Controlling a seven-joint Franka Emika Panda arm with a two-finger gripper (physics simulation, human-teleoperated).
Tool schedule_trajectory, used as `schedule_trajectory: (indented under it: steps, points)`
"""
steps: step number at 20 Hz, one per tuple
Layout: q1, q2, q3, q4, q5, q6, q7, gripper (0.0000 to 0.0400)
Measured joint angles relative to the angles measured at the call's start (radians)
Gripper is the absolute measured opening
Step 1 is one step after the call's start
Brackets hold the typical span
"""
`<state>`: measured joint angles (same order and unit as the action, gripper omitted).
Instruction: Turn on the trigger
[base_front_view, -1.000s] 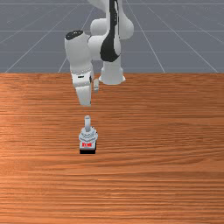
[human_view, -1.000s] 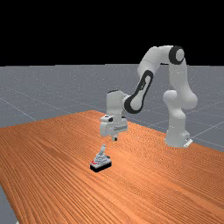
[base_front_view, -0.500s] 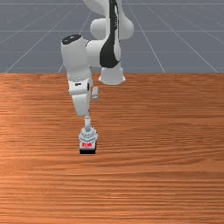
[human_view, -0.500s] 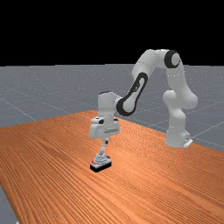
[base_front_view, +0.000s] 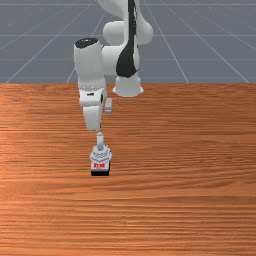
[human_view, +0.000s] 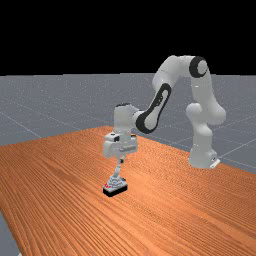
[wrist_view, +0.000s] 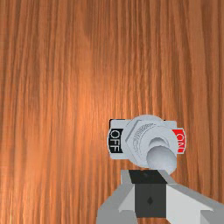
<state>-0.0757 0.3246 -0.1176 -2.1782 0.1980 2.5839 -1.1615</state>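
Your white-and-grey 2-finger gripper (human_view: 121, 161), clenched on nothing, hangs near the grey metal-looking toggle switch (human_view: 115, 186) on the orange-brown wooden table (human_view: 60, 175); approach looks nearly done, 1 push left (lever (human_view: 117, 171) seems tilted away from red ON label (wrist_view: 180, 140)).

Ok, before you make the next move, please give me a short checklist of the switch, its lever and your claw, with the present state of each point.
1. Switch standing upright on the table: ok.
2. ON label and OFF label readable: ok, in the wrist view.
3. Claw above the lever: ok, in the far view.
4. Lever tilted towards ON: not ok, it leans away from the red label.
5. Claw touching the lever: cannot tell.
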Motion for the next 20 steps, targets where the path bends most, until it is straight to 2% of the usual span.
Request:
schedule_trajectory:
  steps: [2, 3, 4, 6, 7, 9, 10, 13, 14, 20]
  points:
    - [-0.001, -0.035, -0.002, -0.056, -0.006, 0.022, -0.002, 0.0000]
    - [-0.017, -0.041, 0.014, -0.063, 0.030, 0.017, -0.036, 0.0000]
    - [-0.019, -0.046, 0.016, -0.070, 0.035, 0.019, -0.042, 0.0000]
    - [0.004, -0.042, -0.004, -0.076, -0.010, 0.040, 0.003, 0.0000]
    - [-0.009, -0.031, 0.011, -0.073, 0.023, 0.045, -0.027, 0.0000]
    - [-0.008, -0.008, 0.013, -0.073, 0.031, 0.069, -0.033, 0.0000]
    - [-0.025, 0.008, 0.030, -0.057, 0.062, 0.042, -0.062, 0.0000]
    - [-0.034, 0.016, 0.041, -0.051, 0.071, 0.054, -0.096, 0.0000]
    - [-0.042, 0.018, 0.054, -0.060, 0.102, 0.102, -0.103, 0.0000]
    - [-0.057, 0.080, 0.074, 0.065, 0.123, 0.100, -0.107, 0.0000]
